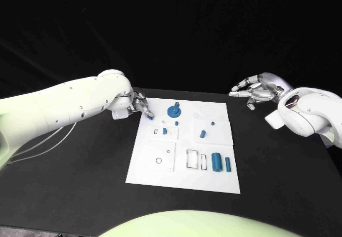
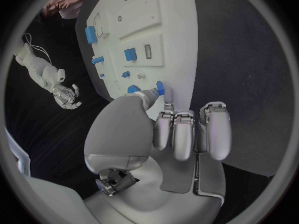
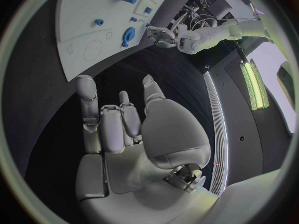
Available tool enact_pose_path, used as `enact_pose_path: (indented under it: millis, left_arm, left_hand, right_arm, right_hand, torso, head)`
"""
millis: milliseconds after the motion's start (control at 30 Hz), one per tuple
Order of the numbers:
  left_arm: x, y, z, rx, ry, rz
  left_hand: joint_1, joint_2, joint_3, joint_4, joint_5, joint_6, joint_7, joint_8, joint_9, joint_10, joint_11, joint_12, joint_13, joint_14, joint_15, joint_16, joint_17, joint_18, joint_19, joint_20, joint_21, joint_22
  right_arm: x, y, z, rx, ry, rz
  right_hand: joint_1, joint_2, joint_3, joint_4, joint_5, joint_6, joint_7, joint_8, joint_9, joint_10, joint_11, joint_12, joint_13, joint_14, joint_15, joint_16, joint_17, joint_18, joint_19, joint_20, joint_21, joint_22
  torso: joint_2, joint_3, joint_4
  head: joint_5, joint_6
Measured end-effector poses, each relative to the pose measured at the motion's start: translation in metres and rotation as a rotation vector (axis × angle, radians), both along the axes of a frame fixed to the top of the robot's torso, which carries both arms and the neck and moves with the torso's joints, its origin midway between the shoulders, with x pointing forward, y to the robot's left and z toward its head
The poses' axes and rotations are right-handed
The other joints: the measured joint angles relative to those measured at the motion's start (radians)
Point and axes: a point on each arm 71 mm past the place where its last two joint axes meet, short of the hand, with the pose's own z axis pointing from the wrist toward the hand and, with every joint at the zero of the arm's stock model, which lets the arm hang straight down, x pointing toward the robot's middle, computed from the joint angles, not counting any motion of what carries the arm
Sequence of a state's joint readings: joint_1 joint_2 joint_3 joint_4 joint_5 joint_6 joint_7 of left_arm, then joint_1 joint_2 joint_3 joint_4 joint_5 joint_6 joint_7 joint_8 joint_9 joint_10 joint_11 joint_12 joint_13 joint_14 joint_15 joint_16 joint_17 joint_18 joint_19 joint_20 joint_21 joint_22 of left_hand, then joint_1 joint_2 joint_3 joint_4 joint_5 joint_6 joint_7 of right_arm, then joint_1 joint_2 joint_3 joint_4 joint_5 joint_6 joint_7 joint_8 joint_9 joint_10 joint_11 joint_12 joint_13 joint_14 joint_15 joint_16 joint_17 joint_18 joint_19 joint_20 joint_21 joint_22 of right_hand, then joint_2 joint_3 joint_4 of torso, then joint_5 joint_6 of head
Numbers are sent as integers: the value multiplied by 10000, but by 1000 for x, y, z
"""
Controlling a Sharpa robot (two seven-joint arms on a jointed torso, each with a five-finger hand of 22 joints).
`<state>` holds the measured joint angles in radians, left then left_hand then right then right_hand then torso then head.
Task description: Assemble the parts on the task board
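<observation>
My left hand [image 1: 140, 109] pinches a small blue part [image 1: 149, 117] at the task board [image 1: 214, 182]; my right hand [image 1: 253, 90] hovers loosely curled, empty; most parts look unassembled.

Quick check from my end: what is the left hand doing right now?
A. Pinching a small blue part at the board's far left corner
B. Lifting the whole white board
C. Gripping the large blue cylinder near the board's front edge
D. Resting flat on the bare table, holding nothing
A. The left hand pinches a small blue part in its fingertips at the far left corner of the task board; the large blue cylinder lies untouched near the front.
</observation>
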<state>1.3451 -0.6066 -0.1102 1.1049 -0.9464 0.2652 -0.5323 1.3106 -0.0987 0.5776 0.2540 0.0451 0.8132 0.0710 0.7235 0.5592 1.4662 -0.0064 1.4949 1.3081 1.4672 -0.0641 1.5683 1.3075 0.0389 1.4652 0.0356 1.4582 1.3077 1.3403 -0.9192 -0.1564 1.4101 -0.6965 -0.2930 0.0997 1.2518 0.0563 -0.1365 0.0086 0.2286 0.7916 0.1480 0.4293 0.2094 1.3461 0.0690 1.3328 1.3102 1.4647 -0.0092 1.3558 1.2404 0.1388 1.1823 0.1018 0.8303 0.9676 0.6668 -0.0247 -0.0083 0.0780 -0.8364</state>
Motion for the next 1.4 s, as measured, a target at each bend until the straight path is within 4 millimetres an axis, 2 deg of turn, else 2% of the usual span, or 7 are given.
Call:
enact_pose_path:
  millis: [167,367,567,733,1000,1100,1400]
  left_arm:
    - [-14,2,10,-474,-147,-101]
    - [-27,-2,17,-831,-362,-236]
    - [-36,-9,19,-957,-616,-453]
    - [-41,-15,15,-861,-842,-698]
    - [-49,-25,-2,-579,-926,-1021]
    - [-50,-27,-5,-480,-929,-1088]
    - [-49,-28,-9,-126,-956,-1134]
  left_hand:
    - [-298,-94,418,-196,0,1,0,124,97,-1,0,0,0,0,0,0,-1,1,0,0,0,-1]
    - [-418,-214,564,-270,-2,2,0,179,157,-1,-1,0,-1,0,0,0,-1,1,0,0,0,-1]
    - [-496,-292,691,-342,-8,3,0,232,184,-1,-1,0,-2,0,0,0,-1,1,0,0,0,-1]
    - [-518,-375,807,-457,-14,5,-1,253,225,-1,-1,0,-2,0,0,0,-2,1,0,0,0,-2]
    - [-547,-506,857,-508,-17,32,2,275,225,-1,-1,0,-4,0,0,0,7,0,0,0,56,-3]
    - [-547,-507,868,-519,-18,32,2,320,223,-1,-1,0,-4,0,0,0,6,1,0,0,56,-3]
    - [-575,-534,951,-490,-20,68,38,331,235,2,-10,0,-5,0,0,0,5,1,0,0,56,-3]
  right_arm:
    - [0,-1,0,-9,0,-27]
    - [0,-1,-1,-11,21,-28]
    - [0,-1,-3,-11,60,-29]
    - [-1,-1,-5,-14,85,-30]
    - [-1,-1,-6,-5,99,-18]
    - [-1,0,-6,-1,96,-14]
    - [-1,0,-6,21,47,-3]
  right_hand:
    - [0,0,-1,-1,0,-4,4,0,0,0,0,0,0,0,0,0,0,0,0,0,0,0]
    - [0,0,-27,-27,0,-32,32,0,-1,0,0,0,0,0,0,0,-1,0,0,0,-8,0]
    - [-70,70,-69,14,0,-32,32,0,-2,0,0,0,0,0,0,0,-1,0,0,0,-44,0]
    - [-105,110,-110,55,214,-70,-5,78,-3,0,0,0,0,0,0,-39,7,0,0,0,-86,-6]
    - [-67,147,-110,55,269,-69,-5,78,-4,0,0,1,-4,0,0,-79,-23,0,0,0,-154,-57]
    - [-67,147,-110,55,293,-100,26,78,-4,-11,-11,-11,-16,0,0,-136,-85,157,0,0,-215,-110]
    - [-66,146,-138,27,330,-100,26,78,-6,-109,-36,-105,-119,0,0,-249,-217,157,-91,-18,-350,-212]
  torso:
    - [-19,5,33]
    - [-51,12,83]
    - [-59,7,98]
    - [-61,7,94]
    - [-52,7,91]
    - [-48,7,84]
    - [-47,12,83]
  head:
    - [-1,-12]
    - [0,-35]
    - [18,-53]
    - [55,-53]
    - [70,-79]
    - [71,-84]
    - [81,-119]
